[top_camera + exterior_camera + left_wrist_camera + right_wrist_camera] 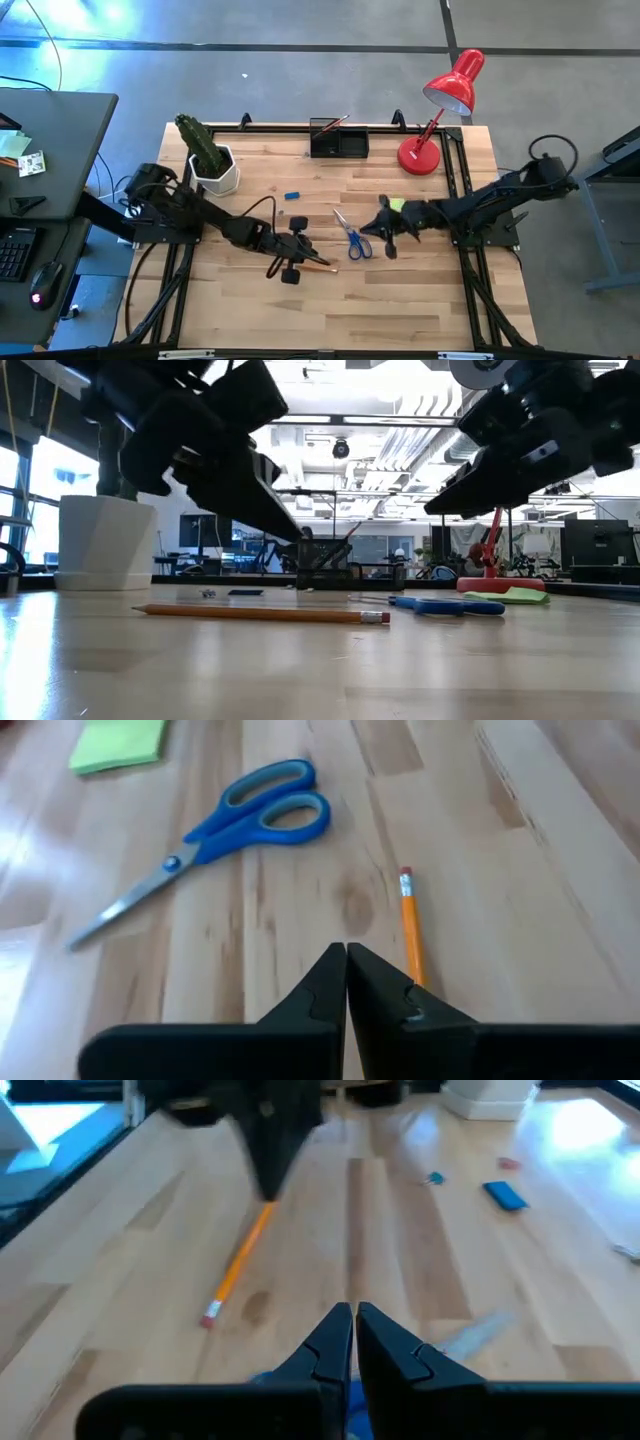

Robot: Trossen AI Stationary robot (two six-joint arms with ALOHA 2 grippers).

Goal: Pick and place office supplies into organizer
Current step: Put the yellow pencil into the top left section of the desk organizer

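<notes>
A wooden pencil (315,262) (260,614) with a red eraser lies flat on the table. My left gripper (300,250) (346,955) hovers shut just beside it, clear of the table in the low view (295,532). Blue-handled scissors (352,237) (215,835) lie to its right. My right gripper (385,228) (354,1315) hangs shut above the scissors' handle end. The lime-green sticky pad (397,205) (510,595) lies just beyond. A tiny blue block (292,196) (505,1195) rests mid-table. The black organizer (338,142) (325,565) stands at the far edge with a pencil sticking out.
A white hexagonal pot with a cactus (212,160) stands at the far left corner and a red desk lamp (440,110) at the far right. The near half of the wooden table (400,310) shows bare planks.
</notes>
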